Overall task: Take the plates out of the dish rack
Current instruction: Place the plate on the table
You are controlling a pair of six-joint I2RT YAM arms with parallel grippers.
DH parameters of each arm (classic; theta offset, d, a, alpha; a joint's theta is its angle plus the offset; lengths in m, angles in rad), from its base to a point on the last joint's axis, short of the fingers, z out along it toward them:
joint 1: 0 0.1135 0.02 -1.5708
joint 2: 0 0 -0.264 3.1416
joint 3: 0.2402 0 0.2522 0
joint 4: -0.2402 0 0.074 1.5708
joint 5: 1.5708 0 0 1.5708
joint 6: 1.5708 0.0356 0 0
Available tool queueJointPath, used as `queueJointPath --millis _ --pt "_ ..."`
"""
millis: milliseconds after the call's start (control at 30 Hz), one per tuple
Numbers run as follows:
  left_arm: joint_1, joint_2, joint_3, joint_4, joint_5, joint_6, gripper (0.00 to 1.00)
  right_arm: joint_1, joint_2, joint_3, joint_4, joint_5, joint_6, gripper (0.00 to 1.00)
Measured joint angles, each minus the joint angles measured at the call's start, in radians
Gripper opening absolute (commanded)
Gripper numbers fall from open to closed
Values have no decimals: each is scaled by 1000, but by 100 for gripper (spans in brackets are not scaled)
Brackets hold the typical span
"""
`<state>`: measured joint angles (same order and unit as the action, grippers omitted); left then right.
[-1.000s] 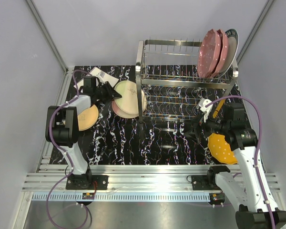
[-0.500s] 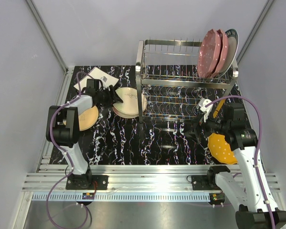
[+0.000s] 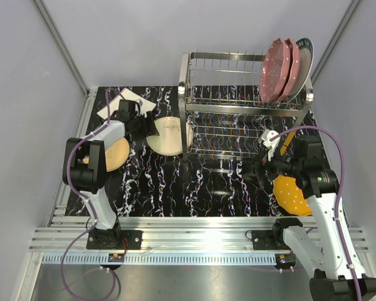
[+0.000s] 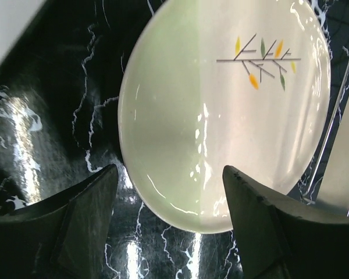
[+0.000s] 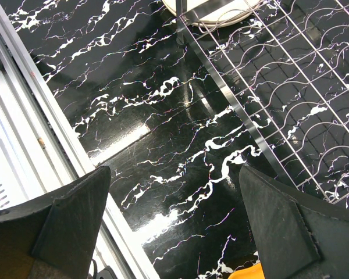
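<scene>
The chrome wire dish rack [image 3: 238,103] stands at the back right. Two pink polka-dotted plates [image 3: 277,69] and a white dark-rimmed plate [image 3: 306,58] stand upright at its right end. A pale green plate with a twig motif [image 3: 168,135] lies flat just left of the rack; it fills the left wrist view [image 4: 221,116]. My left gripper [image 3: 144,125] is open, and its fingertips [image 4: 90,215] stand either side of that plate's near rim without touching it. My right gripper [image 3: 257,169] is open and empty above the table in front of the rack [image 5: 279,75].
A yellow-orange plate [image 3: 117,153] lies at the left and a white square plate [image 3: 120,103] at the back left. An orange polka-dotted plate [image 3: 292,194] lies at the right under the right arm. Aluminium rails [image 3: 194,235] run along the near edge.
The green twig plate went from tilted in the left gripper to lying flat beside the rack, covering the pink plate under it. The left gripper now stands open. The right arm has not moved.
</scene>
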<state>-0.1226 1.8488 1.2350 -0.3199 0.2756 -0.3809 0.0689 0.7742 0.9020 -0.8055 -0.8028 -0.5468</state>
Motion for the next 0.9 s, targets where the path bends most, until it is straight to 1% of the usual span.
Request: queueJointPath --millis 200,267,333,367,433,567,667,800,900 --pt "-7 -12 45 -24 -63 45 76 0 0 -1 0 1 0 100" --pt "-8 -42 45 -45 -77 63 77 -2 -1 -2 0 1 0 100" --pt "-8 -99 44 -63 -89 83 80 -3 -3 -2 -1 3 0 100" --pt "-8 -140 42 -65 -93 94 83 -3 -4 -2 -2 7 -2 100" --pt "-8 -255 14 -48 -102 115 99 -4 -5 5 -17 18 -9 100" --pt "-8 -548 -101 22 -120 128 99 -5 21 90 -100 60 -28 100" --pt "-8 -719 -151 53 -124 129 99 -5 56 192 -136 102 2 100" --pt "-8 -848 -229 73 -124 126 99 -6 91 320 -146 166 99 100" --pt "-8 -953 -314 68 -124 122 99 -6 154 477 -192 164 157 100"
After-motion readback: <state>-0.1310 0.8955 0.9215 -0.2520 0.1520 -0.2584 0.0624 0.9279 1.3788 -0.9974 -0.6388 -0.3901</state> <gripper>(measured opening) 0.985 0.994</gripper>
